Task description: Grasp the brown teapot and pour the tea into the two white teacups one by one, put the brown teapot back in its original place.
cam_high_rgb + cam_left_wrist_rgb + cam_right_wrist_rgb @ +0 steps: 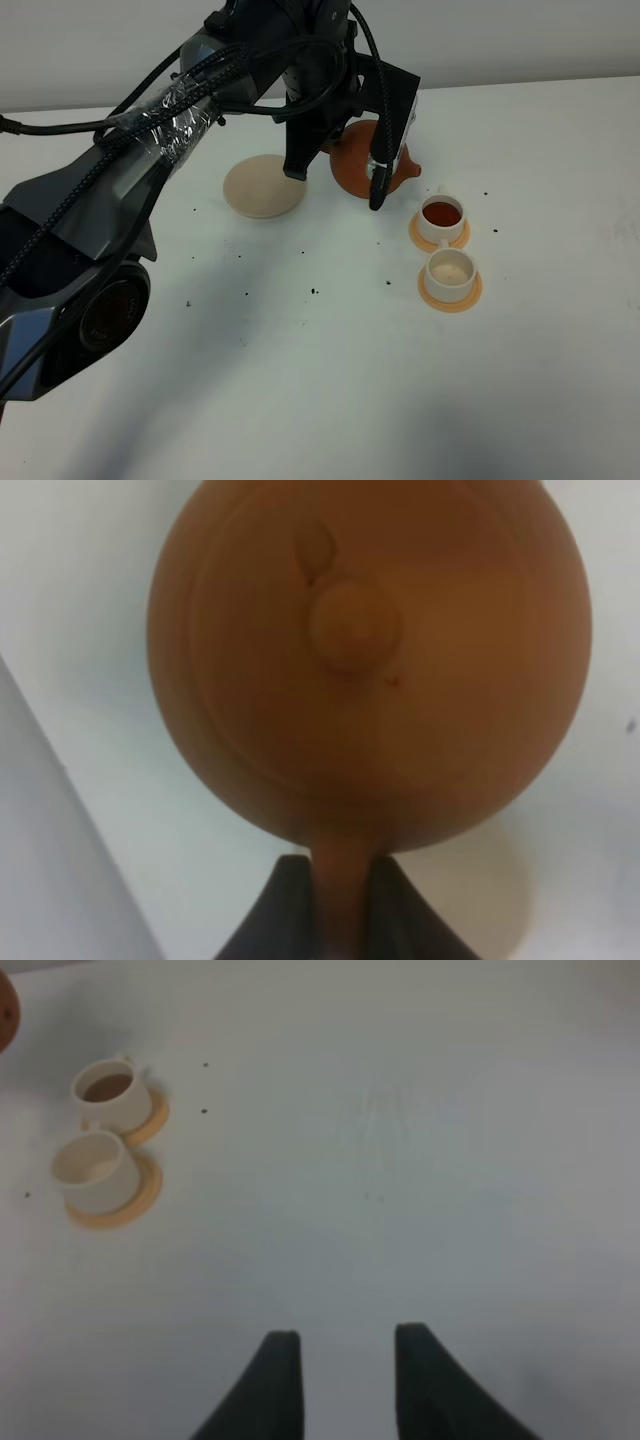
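Note:
My left gripper [336,160] is shut on the loop handle of the brown teapot [362,166], which it holds roughly upright between the cream saucer [263,186] and the cups, spout toward the cups. The left wrist view shows the teapot's lid and knob [352,625] from above, with the handle [340,895] between the fingers [285,915]. The far white teacup [442,218] holds reddish-brown tea. The near white teacup [450,272] looks pale inside. My right gripper [345,1365] is open and empty over bare table, away from both cups [108,1095] [90,1170].
Each cup stands on a thin orange coaster [452,296]. The cream saucer is bare, to the left of the teapot. Small dark specks [315,291] lie scattered on the white table. The left arm's bulk covers the left side of the exterior view.

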